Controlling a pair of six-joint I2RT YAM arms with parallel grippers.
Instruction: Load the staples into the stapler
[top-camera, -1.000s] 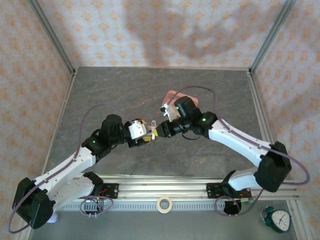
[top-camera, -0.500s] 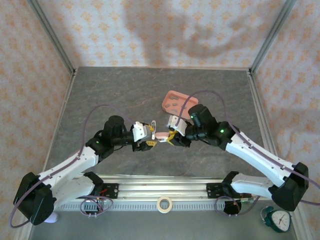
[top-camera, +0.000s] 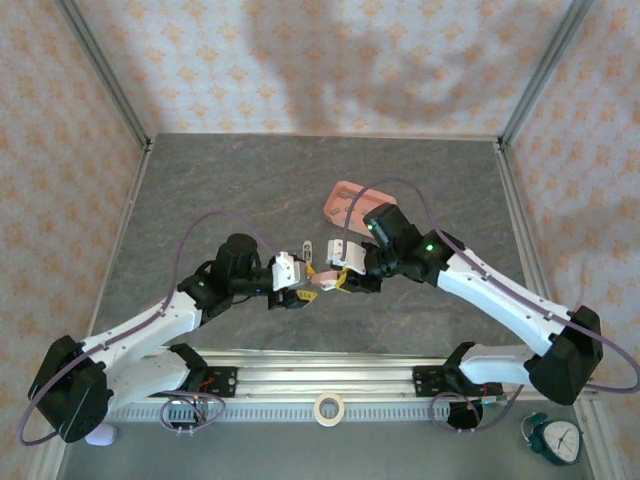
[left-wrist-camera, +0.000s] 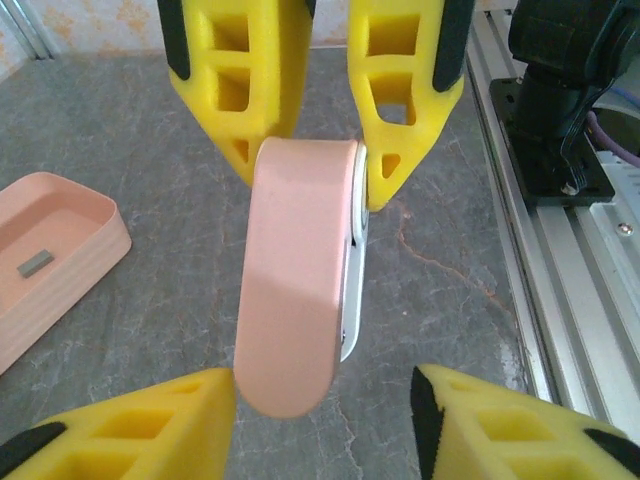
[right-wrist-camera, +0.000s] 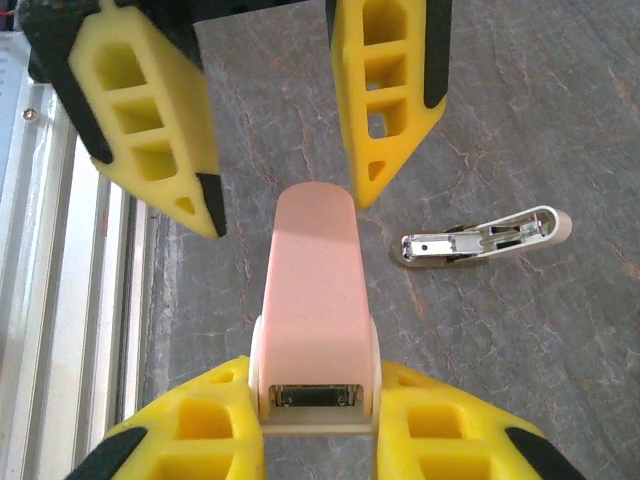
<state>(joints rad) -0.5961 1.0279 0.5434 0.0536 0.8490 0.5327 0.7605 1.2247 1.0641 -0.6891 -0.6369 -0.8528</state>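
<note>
The stapler (right-wrist-camera: 312, 280) is a small oblong with a pale pink top and a cream-white body, held level above the table. My right gripper (right-wrist-camera: 315, 372) is shut on its cream rear end. Its pink tip (left-wrist-camera: 295, 300) reaches between the fingers of my left gripper (left-wrist-camera: 322, 382), which is open, with a gap on the right side. In the top view the two grippers (top-camera: 303, 287) (top-camera: 345, 280) face each other with the stapler (top-camera: 323, 283) between them. A few dark grey staple strips lie in the pink tray (left-wrist-camera: 108, 228).
A loose cream and metal stapler part (right-wrist-camera: 485, 237) (top-camera: 307, 249) lies on the grey table behind the grippers. The pink tray (top-camera: 350, 198) sits further back. A metal rail (top-camera: 320, 375) runs along the front, with a tape roll (top-camera: 327, 407) and a timer (top-camera: 555, 438) beyond it.
Both grippers have come toward the front of the table. The stapler now sits between them, held by the right one, which has swung away from the tray.
</note>
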